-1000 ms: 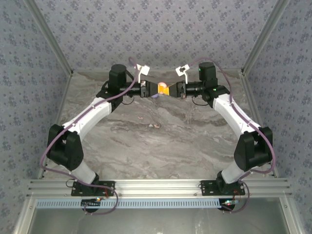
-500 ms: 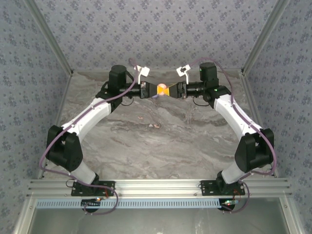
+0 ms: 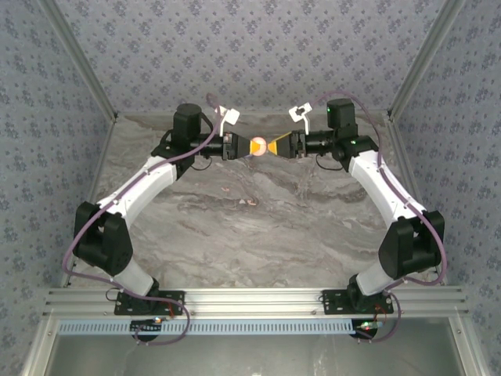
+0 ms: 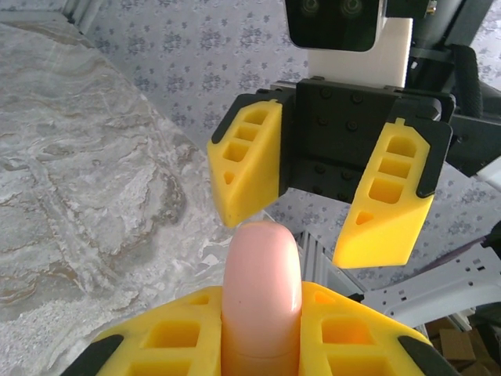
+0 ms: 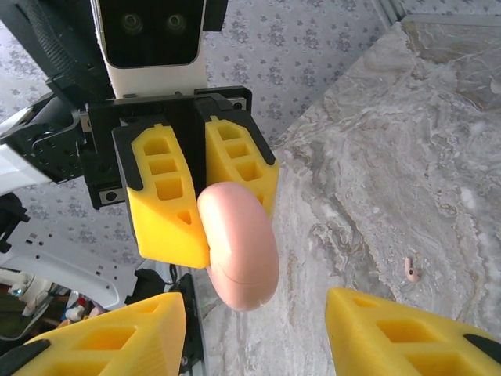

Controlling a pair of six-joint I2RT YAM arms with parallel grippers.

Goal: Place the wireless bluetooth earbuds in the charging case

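left gripper (image 3: 256,146) and right gripper (image 3: 275,146) face each other nose to nose, raised over the far middle of the table (image 3: 235,235). both arms reach in from their sides, wrists roughly level.

left jaws are narrow, clamped on the case (image 4: 262,290). it is a pink, rounded, smooth case, held on edge between the two yellow fingers (image 4: 176,337) with its rounded end sticking out toward the right gripper. in the right wrist view the case (image 5: 239,243) shows a thin seam line near its lower end and looks closed. the left gripper's fingers press its flat sides, one each side.

right jaws stand apart, about half wide, holding nothing. its yellow fingers (image 5: 407,333) sit either side of the free end of the case with a clear gap on both sides. in the left wrist view the tips flank the top of the case, and i cannot tell depth between them from there.

one earbud (image 5: 409,270) lies on the table, small and pinkish, well apart from the case and from both grippers. in the top view a tiny pale speck (image 3: 251,201) lies on the marble nearer the grippers than the bases; it is too small to tell what it is.

the table is grey marble pattern, with patterned walls behind it.
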